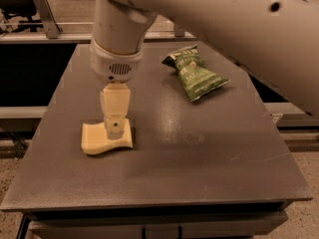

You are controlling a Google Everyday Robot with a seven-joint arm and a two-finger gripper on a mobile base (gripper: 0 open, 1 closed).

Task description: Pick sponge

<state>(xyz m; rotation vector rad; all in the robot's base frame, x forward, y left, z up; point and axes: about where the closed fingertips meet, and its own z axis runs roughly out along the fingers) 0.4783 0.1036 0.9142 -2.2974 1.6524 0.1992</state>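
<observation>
Grey table [209, 178]. Arm [224, 19] came across from the right. Green chip bag [197, 74] lay at the table's 1 o'clock, print unreadable. Sponge [94, 142] sat at 8 o'clock, long axis 9-to-3. Gripper [115, 129] pointed down over the sponge's far edge; grip state could not be told.

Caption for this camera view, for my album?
Robot gripper poised over a yellow sponge on a dark table, green chip bag nearby.
</observation>
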